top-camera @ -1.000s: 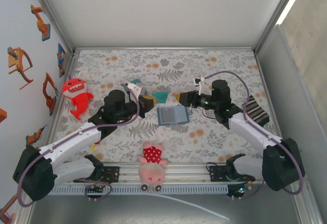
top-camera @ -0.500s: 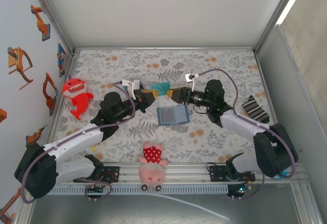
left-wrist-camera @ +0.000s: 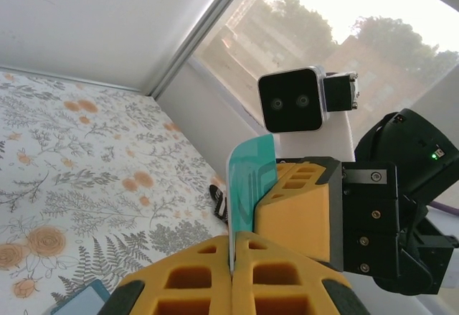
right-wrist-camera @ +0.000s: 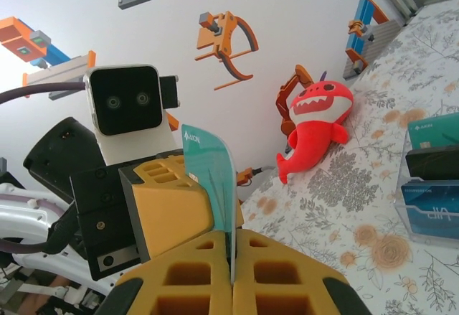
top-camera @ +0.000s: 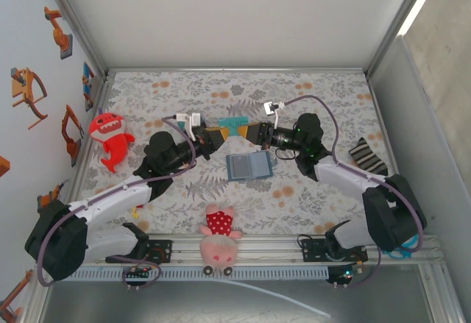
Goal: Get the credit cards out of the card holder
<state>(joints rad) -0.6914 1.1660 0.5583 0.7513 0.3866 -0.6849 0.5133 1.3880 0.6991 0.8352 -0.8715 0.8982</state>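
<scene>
- The slate-blue card holder (top-camera: 249, 166) lies open and flat on the floral tabletop (top-camera: 309, 95), between the two arms and on the near side of their hands.
- Just beyond it, lifted off the tabletop, a teal credit card (top-camera: 235, 125) is shared between the arms. The left hand (top-camera: 215, 135) pinches one end and the right hand (top-camera: 255, 132) the other, both sets of jaws pressed tight on the plastic.
- The card looks thin, stiff, light and slick. A pinch flat across its faces, close to an edge, seems safest.
- The holder looks soft and light, likely to slide or fold unless one panel is pinned.
- A red shark plush (top-camera: 109, 137) and a pink plush toy (top-camera: 219, 236) sit well apart from the exchange.
</scene>
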